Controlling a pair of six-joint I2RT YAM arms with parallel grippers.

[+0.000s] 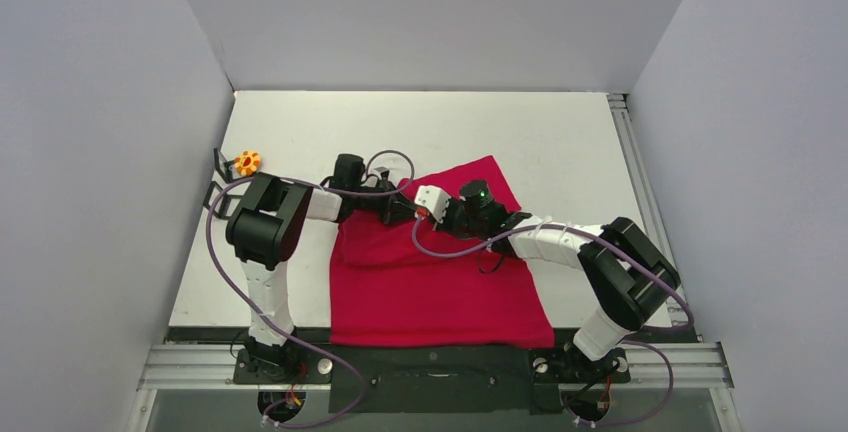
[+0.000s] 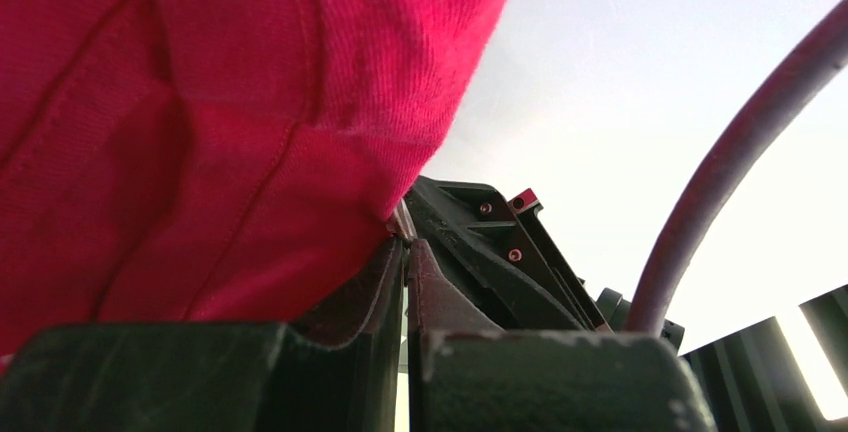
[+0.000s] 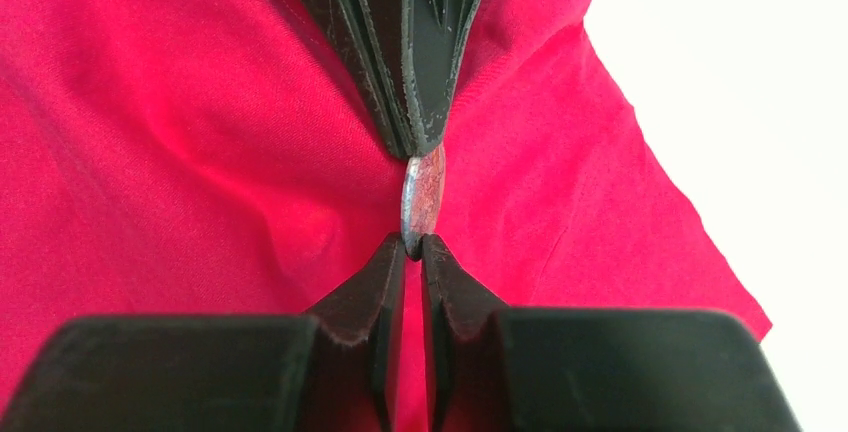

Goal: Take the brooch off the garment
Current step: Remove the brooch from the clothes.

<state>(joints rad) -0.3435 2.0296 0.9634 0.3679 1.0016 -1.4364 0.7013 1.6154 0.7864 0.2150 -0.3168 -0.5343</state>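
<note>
The red garment (image 1: 430,292) lies flat on the white table, its upper part lifted where both grippers meet. The brooch (image 3: 422,202) shows as a small silvery disc, edge-on against the cloth (image 3: 200,152). My right gripper (image 3: 413,243) is shut on the disc's lower edge; in the top view the right gripper (image 1: 442,214) reaches in from the right. My left gripper (image 2: 405,239) is shut on the disc's upper edge, with a sliver of metal at its tips. Its fingers (image 3: 410,72) come down from above; the left gripper (image 1: 403,208) reaches in from the left.
A small orange and yellow flower-shaped thing (image 1: 247,162) lies on the table near the left wall. Purple cables (image 1: 225,252) loop around both arms. White walls close the table on three sides, and a metal rail (image 1: 640,192) runs along the right edge.
</note>
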